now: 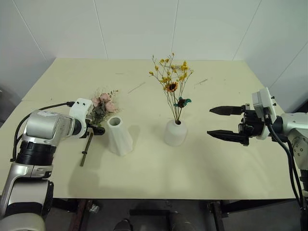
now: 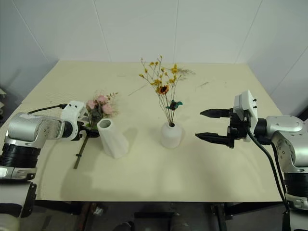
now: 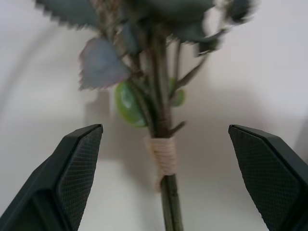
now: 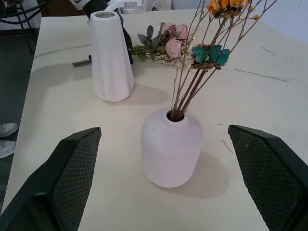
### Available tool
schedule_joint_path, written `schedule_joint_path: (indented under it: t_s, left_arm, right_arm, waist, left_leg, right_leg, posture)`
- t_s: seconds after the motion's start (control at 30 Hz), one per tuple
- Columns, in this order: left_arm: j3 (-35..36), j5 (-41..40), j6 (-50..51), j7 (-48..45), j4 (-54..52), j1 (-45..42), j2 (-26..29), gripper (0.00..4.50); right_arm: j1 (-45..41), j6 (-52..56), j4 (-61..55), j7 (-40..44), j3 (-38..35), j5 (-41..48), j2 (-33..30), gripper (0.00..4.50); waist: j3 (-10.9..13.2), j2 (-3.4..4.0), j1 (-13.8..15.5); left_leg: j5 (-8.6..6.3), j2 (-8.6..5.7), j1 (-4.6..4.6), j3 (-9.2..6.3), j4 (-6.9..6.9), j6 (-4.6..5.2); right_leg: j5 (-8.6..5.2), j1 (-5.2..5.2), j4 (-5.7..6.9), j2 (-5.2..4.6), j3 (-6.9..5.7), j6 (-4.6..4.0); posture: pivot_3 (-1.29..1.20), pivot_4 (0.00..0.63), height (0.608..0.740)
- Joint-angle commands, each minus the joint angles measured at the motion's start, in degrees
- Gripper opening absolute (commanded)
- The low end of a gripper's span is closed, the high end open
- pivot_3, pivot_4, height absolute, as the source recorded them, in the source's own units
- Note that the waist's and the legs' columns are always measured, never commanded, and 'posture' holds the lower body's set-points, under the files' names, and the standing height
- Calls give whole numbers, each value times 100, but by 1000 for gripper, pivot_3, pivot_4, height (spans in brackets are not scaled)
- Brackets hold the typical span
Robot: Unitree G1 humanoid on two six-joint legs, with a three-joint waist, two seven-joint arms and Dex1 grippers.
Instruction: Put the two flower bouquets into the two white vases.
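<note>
My left gripper (image 3: 163,144) hung wide open over the pink rose bouquet (image 1: 102,107), which lay flat on the table (image 1: 202,168) beside the empty taller vase (image 1: 119,135). The yellow spray (image 1: 172,82) already stood in the rounded vase (image 1: 175,133). My right gripper (image 2: 214,125) waited beside it, open too. The risk I judged: closing off the twine-bound stem — or nudging the tall vase over.
</note>
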Motion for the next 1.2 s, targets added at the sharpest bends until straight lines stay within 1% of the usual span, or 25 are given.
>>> schedule_joint_path:
  t_s: [0.03,0.2,0.23,0.33,0.47,0.67,0.7,0.77,0.9,0.97,1.03,1.13,1.2]
  left_arm:
    - [158,147,309,66,-77,-178,-11,4500]
    - [222,203,301,53,-78,-168,-95,4500]
    - [173,200,311,23,-94,-152,-96,4304]
    - [166,198,313,3,-192,-108,-137,3579]
    - [224,266,236,24,-178,-122,-182,2236]
    - [321,296,148,18,-191,-113,-186,337]
    - [326,296,98,-4,-205,-106,-162,80]
    - [361,296,-8,-36,-239,-90,-136,70]
    - [800,214,-1023,-195,-535,33,-169,70]
    - [1175,200,-1985,-183,-636,146,-333,70]
    - [1669,26,-3191,-333,-766,206,-602,70]
    - [2037,-122,-4109,-470,-649,187,-891,70]
    - [2124,-220,-4585,-690,-506,189,-988,70]
  right_arm:
    - [-2,-78,-101,18,-183,35,-89,4468]
    - [33,-92,-113,-4,-180,18,-70,4468]
    - [34,-98,-111,-6,-176,14,-65,4490]
    - [34,-121,-94,-6,-177,1,-61,4500]
    - [65,-132,-91,22,-208,17,-81,4500]
    - [163,-132,-107,45,-271,36,-120,4500]
    - [172,-130,-118,27,-281,38,-115,4500]
    - [187,-130,-132,-1,-298,39,-109,4500]
    - [265,-130,-190,-83,-351,36,-96,4500]
    - [298,-134,-221,-114,-378,40,-91,4500]
    - [358,-136,-274,-171,-425,54,-83,4500]
    - [438,-139,-335,-216,-484,75,-74,4500]
    - [496,-135,-399,-248,-528,95,-56,4500]
  waist:
    - [0,0,-3]
    - [0,0,25]
    - [0,0,26]
    - [0,0,21]
    - [0,0,21]
    - [0,0,20]
    - [0,0,20]
    - [0,0,21]
    - [0,0,25]
    - [0,0,37]
    - [0,0,55]
    - [0,0,88]
    - [0,0,101]
  left_leg:
    - [0,0,0,0,-1,0]
    - [1,-1,0,-2,0,-2]
    - [3,-1,0,-3,0,-5]
    - [4,-1,0,-3,0,-6]
    - [4,-1,0,-3,0,-6]
    - [4,-1,0,-3,1,-7]
    - [4,-1,0,-3,1,-7]
    - [4,-1,1,-3,1,-8]
    - [6,-1,0,-3,2,-11]
    - [7,-1,0,-3,2,-12]
    - [8,-2,0,-1,2,-15]
    - [14,-3,-1,0,3,-25]
    - [14,-4,1,1,3,-25]
  right_leg:
    - [0,0,0,0,0,0]
    - [1,0,4,-1,-1,1]
    - [1,0,4,-1,-1,2]
    - [2,0,5,-1,-1,3]
    - [2,0,6,-1,-1,3]
    - [2,0,6,-1,-1,4]
    - [2,0,7,-1,-1,4]
    - [2,0,9,-1,-1,4]
    - [2,0,9,-2,-1,4]
    - [2,0,7,-3,-1,4]
    - [3,0,8,-7,-1,5]
    - [6,0,6,-8,-1,9]
    - [7,2,6,-8,0,10]
  posture:
    - [0,150,740]
    - [0,150,740]
    - [0,150,740]
    - [0,150,740]
    - [0,150,740]
    - [0,150,740]
    - [0,150,740]
    - [0,150,740]
    - [0,150,740]
    - [0,150,740]
    - [0,150,740]
    - [0,150,740]
    - [0,150,740]
